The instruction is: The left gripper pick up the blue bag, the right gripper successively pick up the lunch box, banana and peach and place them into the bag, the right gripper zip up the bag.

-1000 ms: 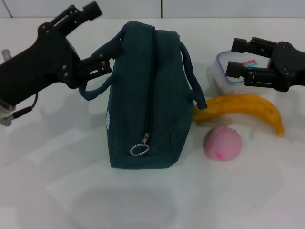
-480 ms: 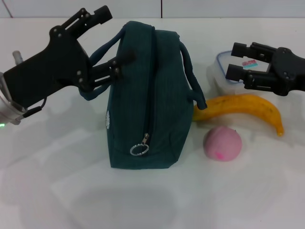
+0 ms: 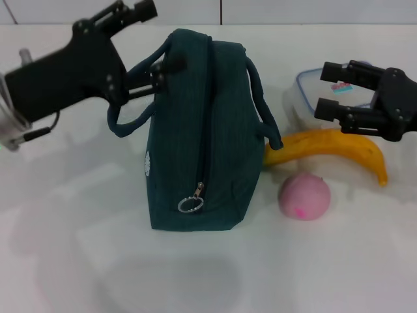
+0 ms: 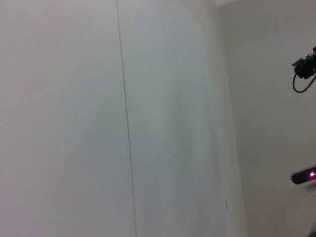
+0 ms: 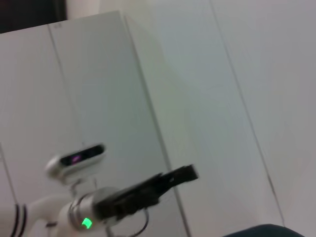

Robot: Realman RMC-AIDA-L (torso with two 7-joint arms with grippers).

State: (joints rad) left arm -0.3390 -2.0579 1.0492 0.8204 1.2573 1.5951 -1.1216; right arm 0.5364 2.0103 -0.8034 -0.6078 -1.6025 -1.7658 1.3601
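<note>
The left gripper [image 3: 158, 42] reaches in from the robot's left, its black arm angled toward the top of the blue bag [image 3: 202, 130]; its two linkage fingers stand apart, one raised above the bag's far end, the other down by the near loop handle [image 3: 130, 117], which it does not clearly pinch. The right gripper [image 3: 331, 88] hovers over the lunch box [image 3: 303, 98] on the robot's right, its two fingers spread and holding nothing. The single bag is soft, dark teal fabric, standing upright on the white table [image 3: 65, 248], with two loop handles, a closed zipper ending in a silver ring pull [image 3: 190, 203] and a small round white logo on its side. The one lunch box is clear rigid plastic with rounded corners and a blue rim (its sticker partly hidden by the claw). One smooth, curved yellow banana [image 3: 332, 149] lies just in front of the box, its tip touching the bag. One round, matte pale-pink peach [image 3: 304, 195] sits near the banana's front.
</note>
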